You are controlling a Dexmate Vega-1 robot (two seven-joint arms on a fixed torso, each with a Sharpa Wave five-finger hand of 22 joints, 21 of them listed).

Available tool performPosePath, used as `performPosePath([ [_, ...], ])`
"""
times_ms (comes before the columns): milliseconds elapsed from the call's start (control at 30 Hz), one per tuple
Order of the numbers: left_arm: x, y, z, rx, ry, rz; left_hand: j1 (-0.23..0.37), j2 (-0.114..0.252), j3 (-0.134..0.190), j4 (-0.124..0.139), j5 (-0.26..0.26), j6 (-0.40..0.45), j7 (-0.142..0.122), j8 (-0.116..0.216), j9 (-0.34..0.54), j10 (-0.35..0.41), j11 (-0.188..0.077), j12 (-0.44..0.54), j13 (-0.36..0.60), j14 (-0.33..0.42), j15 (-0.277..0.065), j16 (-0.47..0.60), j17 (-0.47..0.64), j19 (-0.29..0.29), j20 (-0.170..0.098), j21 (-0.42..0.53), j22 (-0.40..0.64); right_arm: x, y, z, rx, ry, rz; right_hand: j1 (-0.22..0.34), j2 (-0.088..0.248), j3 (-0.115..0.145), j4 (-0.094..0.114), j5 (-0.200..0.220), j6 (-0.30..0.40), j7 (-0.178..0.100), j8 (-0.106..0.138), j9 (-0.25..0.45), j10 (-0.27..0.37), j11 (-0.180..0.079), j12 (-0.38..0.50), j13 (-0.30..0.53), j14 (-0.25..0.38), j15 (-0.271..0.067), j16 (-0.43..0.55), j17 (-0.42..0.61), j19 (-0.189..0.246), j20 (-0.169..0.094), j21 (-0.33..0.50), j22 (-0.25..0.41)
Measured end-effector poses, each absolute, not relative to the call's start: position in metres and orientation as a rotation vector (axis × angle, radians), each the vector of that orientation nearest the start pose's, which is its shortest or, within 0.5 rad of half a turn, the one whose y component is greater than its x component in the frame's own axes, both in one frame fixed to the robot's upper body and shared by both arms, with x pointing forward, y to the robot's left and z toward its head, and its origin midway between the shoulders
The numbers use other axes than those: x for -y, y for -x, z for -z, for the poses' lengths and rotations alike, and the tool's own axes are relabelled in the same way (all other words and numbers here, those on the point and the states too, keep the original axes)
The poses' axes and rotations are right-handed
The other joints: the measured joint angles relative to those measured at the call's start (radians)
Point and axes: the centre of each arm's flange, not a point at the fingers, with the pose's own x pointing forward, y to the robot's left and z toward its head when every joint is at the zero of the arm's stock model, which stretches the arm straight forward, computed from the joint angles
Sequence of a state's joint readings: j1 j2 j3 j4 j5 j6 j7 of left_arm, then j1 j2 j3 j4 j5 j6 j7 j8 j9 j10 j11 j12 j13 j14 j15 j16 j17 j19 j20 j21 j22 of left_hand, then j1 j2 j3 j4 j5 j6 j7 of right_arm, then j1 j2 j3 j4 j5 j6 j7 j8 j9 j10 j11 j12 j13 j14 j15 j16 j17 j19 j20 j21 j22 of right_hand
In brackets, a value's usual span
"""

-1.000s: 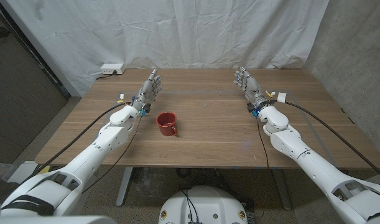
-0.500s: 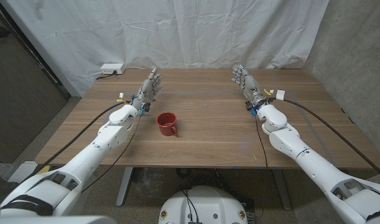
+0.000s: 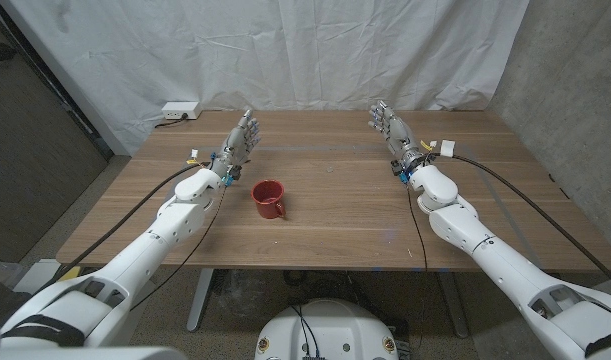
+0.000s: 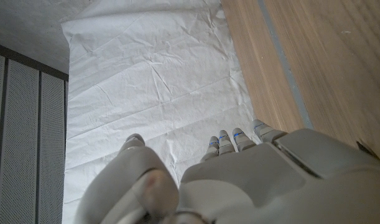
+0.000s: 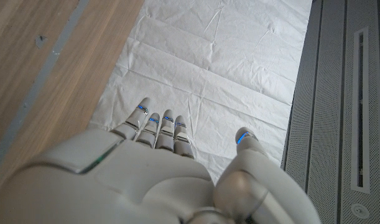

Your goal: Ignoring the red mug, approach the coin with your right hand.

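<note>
The red mug [image 3: 269, 199] stands upright on the wooden table [image 3: 335, 215], left of the middle, handle toward the front. A tiny pale speck [image 3: 390, 232] on the wood near the front right may be the coin; it is too small to tell. My right hand [image 3: 390, 127] is raised at the back right, fingers stretched out and holding nothing, well behind that speck. At the back left my left hand [image 3: 241, 140] is held up the same way, empty, behind the mug. The right hand's fingertips and the left hand's fingertips point toward the white cloth.
A white power strip [image 3: 180, 108] lies at the table's back left corner. A white cloth backdrop [image 3: 285, 50] hangs behind the table. Cables run along both forearms. A small dark mark [image 5: 40, 39] shows on the wood.
My right hand has drifted a little to the left and toward the back of the table. The left hand and the mug have stayed put.
</note>
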State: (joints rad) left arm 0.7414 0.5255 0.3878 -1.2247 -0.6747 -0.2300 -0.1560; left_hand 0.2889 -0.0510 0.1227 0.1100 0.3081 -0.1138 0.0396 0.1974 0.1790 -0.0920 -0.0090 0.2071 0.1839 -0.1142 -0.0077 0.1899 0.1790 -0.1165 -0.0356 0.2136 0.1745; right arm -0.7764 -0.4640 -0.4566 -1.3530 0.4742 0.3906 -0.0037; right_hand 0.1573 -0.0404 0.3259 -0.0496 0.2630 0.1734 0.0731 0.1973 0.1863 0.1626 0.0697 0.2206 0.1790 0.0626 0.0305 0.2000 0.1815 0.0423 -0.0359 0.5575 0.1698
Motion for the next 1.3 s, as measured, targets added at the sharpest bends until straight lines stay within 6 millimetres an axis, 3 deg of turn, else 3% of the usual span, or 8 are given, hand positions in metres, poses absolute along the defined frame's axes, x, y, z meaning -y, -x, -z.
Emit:
performPosePath([
  [200,-0.294,-0.667,0.001,0.565,-0.008,0.294,0.004,0.004,0.003,-0.003,0.000,0.003,0.003,0.000,0.000,0.000,0.000,0.000,0.000,0.000,0.000,0.000,0.000,0.000,0.000,0.000,0.000,0.214,-0.635,-0.022,0.788,0.105,-0.303,0.000,0.000,0.000,0.000,0.000,0.004,-0.004,0.000,0.000,0.006,-0.006,0.000,0.000,0.004,-0.004,0.000,0.000,0.000,0.000,-0.007,0.000],
  [600,-0.294,-0.661,0.001,0.569,-0.020,0.291,0.012,0.012,0.004,-0.004,0.000,0.018,-0.004,0.000,0.000,0.009,-0.009,0.000,0.000,0.007,-0.007,0.000,0.000,0.011,0.000,0.000,0.000,0.206,-0.635,-0.028,0.819,0.138,-0.307,0.004,0.004,-0.004,-0.004,0.000,0.005,-0.013,0.000,0.000,0.005,-0.006,0.000,0.000,0.052,-0.013,0.011,0.003,0.046,0.000,-0.007,0.000],
  [1300,-0.293,-0.655,-0.001,0.567,-0.037,0.290,0.017,0.017,0.003,-0.011,0.000,0.018,-0.004,0.000,0.000,0.013,-0.005,0.000,0.000,0.007,-0.007,0.000,0.000,0.011,0.000,0.000,0.005,0.193,-0.626,-0.036,0.876,0.227,-0.299,0.008,0.008,0.000,-0.008,0.000,0.011,-0.029,0.000,0.000,0.011,-0.011,0.000,0.000,0.051,-0.013,0.007,0.002,0.046,0.000,-0.025,0.000],
])
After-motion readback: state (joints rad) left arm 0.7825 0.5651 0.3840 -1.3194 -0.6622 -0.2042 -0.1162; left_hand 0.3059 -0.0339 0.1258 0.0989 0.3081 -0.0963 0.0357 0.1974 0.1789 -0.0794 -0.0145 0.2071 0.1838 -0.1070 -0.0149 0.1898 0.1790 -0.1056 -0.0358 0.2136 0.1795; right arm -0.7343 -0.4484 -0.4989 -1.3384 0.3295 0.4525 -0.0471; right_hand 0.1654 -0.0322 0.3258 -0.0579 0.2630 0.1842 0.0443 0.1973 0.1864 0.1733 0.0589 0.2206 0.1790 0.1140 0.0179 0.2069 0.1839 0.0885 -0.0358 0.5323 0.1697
